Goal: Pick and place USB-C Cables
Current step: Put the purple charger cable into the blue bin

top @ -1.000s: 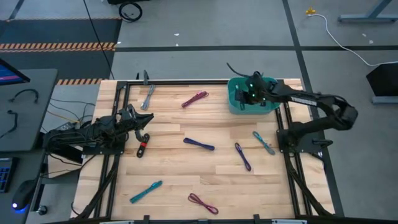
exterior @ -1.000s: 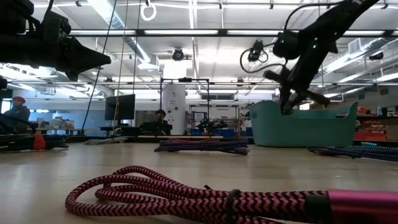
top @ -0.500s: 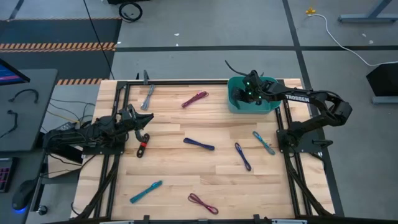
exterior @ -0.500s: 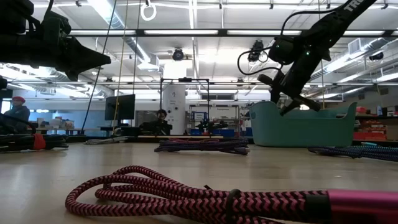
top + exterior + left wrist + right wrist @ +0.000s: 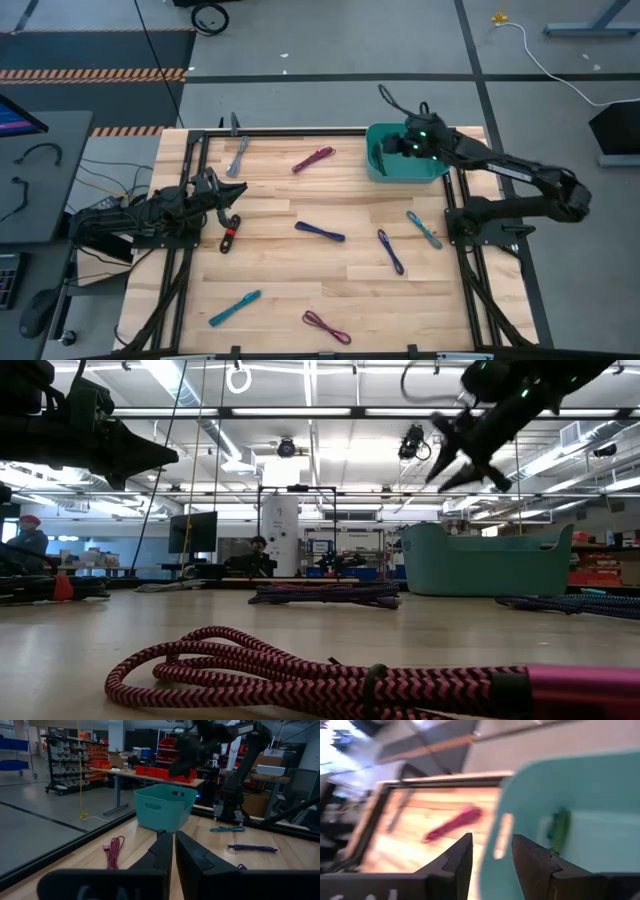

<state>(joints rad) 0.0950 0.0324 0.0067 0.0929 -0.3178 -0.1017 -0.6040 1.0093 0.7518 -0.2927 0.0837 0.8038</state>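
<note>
Teal bin (image 5: 378,165) (far right) blocks; centre open.

a teal plastic bin (image 5: 405,165) sits at the far right of the wooden table (image 5: 270,260). beyond the table in the low view, a seated person (image 5: 259,550) and a monitor (image 5: 193,530).

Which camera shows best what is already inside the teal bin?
The right wrist view: it looks down into the bin and shows a green cable lying inside. In the high view the right gripper covers much of the bin's inside. The low and left wrist views show only the bin's walls.
</note>
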